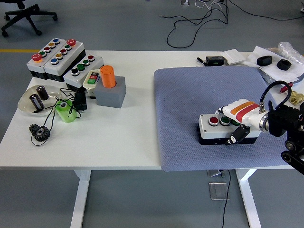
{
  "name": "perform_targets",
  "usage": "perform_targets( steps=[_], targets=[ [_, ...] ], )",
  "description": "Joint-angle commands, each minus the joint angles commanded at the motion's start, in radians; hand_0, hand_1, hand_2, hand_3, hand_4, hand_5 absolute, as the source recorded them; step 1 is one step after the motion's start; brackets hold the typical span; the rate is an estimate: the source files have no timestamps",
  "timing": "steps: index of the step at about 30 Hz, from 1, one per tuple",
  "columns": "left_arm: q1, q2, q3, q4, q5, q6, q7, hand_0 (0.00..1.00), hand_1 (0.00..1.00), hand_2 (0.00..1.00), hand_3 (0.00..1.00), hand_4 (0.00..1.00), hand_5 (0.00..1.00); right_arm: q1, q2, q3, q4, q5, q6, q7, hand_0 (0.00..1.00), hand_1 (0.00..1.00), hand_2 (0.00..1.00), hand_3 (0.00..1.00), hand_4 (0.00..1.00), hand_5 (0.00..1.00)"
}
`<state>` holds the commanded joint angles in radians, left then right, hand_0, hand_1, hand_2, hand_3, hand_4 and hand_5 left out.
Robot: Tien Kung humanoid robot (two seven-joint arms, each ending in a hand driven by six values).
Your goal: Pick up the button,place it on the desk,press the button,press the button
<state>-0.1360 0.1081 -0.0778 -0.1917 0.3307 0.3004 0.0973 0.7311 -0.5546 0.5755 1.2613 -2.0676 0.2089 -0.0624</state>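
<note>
table (123, 142) w/ mat (190, 95) on right half | button box (223, 128) on mat, near-right, right hand (237, 121) over its right end | left side: control boxes (57, 57) far-left, cup (108, 76) on block (111, 92) right of them, dish (28, 102) + gear (39, 132) nearer front | far-right corner: small items (270, 61)

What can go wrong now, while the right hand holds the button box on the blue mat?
1. The right hand grips the button box from its right end, covering part of the top, so the buttons there may be hard to press.
2. The box sits close to the near edge of the blue mat; a hard press might push it toward the table's front edge.
3. The mat looks soft, so the box could tilt under a press.
</note>
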Motion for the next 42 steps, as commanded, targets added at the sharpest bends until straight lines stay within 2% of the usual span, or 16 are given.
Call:
perform_targets(
  steps=[3, 4, 9, 10, 15, 21, 22, 24, 27, 28, 31, 33, 34, 39, 40, 42],
  targets=[
    [0.0, 0.0, 0.001, 0.0, 0.0, -0.001, 0.0, 0.6, 0.519, 0.493, 0.448, 0.271, 0.972, -0.002, 0.0, 0.012, 0.001, 0.004, 0.031, -0.01, 0.439, 0.26, 0.335, 0.678, 0.956, 0.525],
    [0.0, 0.0, 0.001, 0.0, 0.0, -0.001, 0.0, 0.6, 0.519, 0.493, 0.447, 0.271, 0.972, -0.003, -0.002, 0.017, 0.005, 0.01, 0.042, -0.016, 0.809, 0.684, 0.816, 0.998, 0.998, 0.59],
    [-0.001, 0.0, -0.001, 0.0, 0.001, 0.0, -0.001, 0.6, 0.519, 0.493, 0.447, 0.271, 0.972, -0.015, -0.014, 0.04, 0.034, 0.066, 0.095, -0.047, 0.809, 0.684, 0.816, 0.998, 0.998, 0.59],
    [-0.002, 0.0, -0.001, 0.0, 0.001, 0.0, -0.001, 0.6, 0.52, 0.493, 0.447, 0.271, 0.971, -0.016, -0.015, 0.043, 0.037, 0.073, 0.1, -0.051, 0.892, 0.857, 0.996, 0.998, 0.998, 0.549],
    [-0.002, 0.0, -0.001, 0.001, 0.0, 0.0, -0.001, 0.6, 0.52, 0.493, 0.447, 0.271, 0.971, -0.04, -0.036, 0.093, 0.093, 0.109, 0.126, -0.073, 0.892, 0.857, 0.996, 0.998, 0.998, 0.549],
    [0.0, 0.0, 0.007, 0.002, -0.003, 0.0, -0.001, 0.6, 0.519, 0.494, 0.447, 0.271, 0.971, -0.057, -0.064, 0.144, 0.152, 0.129, 0.12, -0.057, 0.921, 0.895, 0.998, 0.998, 0.998, 0.519],
    [0.001, 0.0, 0.009, 0.002, -0.004, 0.0, -0.001, 0.6, 0.52, 0.493, 0.448, 0.273, 0.975, -0.07, -0.074, 0.165, 0.177, 0.134, 0.101, -0.048, 0.934, 0.907, 0.998, 0.998, 0.998, 0.446],
    [0.002, 0.0, 0.01, 0.002, -0.004, 0.0, -0.001, 0.6, 0.52, 0.493, 0.448, 0.273, 0.975, -0.078, -0.079, 0.18, 0.196, 0.136, 0.084, -0.042, 0.934, 0.907, 0.998, 0.998, 0.998, 0.446],
    [0.005, -0.001, 0.014, 0.003, -0.007, 0.002, -0.001, 0.6, 0.52, 0.493, 0.448, 0.273, 0.975, -0.121, -0.11, 0.229, 0.277, 0.16, -0.04, -0.031, 0.934, 0.907, 0.998, 0.998, 0.998, 0.446],
    [0.006, -0.001, 0.015, 0.003, -0.007, 0.002, -0.001, 0.599, 0.52, 0.494, 0.448, 0.273, 0.976, -0.13, -0.119, 0.237, 0.295, 0.174, -0.072, -0.034, 0.67, 0.583, 0.626, 0.989, 0.826, 0.165],
    [0.007, 0.0, 0.018, 0.003, -0.006, 0.001, -0.001, 0.599, 0.52, 0.494, 0.448, 0.273, 0.976, -0.159, -0.146, 0.261, 0.357, 0.242, -0.183, -0.051, 0.67, 0.583, 0.626, 0.989, 0.826, 0.165],
    [0.008, 0.0, 0.021, 0.003, -0.006, 0.001, 0.0, 0.599, 0.52, 0.494, 0.448, 0.273, 0.976, -0.177, -0.16, 0.28, 0.386, 0.314, -0.183, -0.059, 0.67, 0.583, 0.626, 0.989, 0.826, 0.165],
    [0.009, 0.0, 0.021, 0.003, -0.006, 0.001, 0.0, 0.598, 0.52, 0.493, 0.45, 0.271, 0.974, -0.181, -0.163, 0.283, 0.391, 0.334, -0.176, -0.064, 0.203, 0.002, 0.062, 0.814, 0.786, 0.501],
    [0.012, 0.0, 0.023, 0.003, -0.007, 0.001, -0.001, 0.598, 0.52, 0.493, 0.45, 0.271, 0.974, -0.204, -0.188, 0.286, 0.427, 0.389, -0.081, -0.121, 0.203, 0.002, 0.062, 0.814, 0.786, 0.501],
    [0.012, 0.0, 0.021, 0.003, -0.005, 0.001, -0.001, 0.599, 0.52, 0.495, 0.451, 0.27, 0.975, -0.207, -0.191, 0.28, 0.428, 0.399, -0.067, -0.136, 0.158, 0.002, 0.002, 0.778, 0.817, 0.609],
    [0.012, 0.0, 0.019, 0.003, -0.003, 0.001, -0.001, 0.599, 0.52, 0.495, 0.451, 0.27, 0.975, -0.21, -0.193, 0.275, 0.427, 0.409, -0.053, -0.151, 0.158, 0.002, 0.002, 0.778, 0.817, 0.609]
  ],
)
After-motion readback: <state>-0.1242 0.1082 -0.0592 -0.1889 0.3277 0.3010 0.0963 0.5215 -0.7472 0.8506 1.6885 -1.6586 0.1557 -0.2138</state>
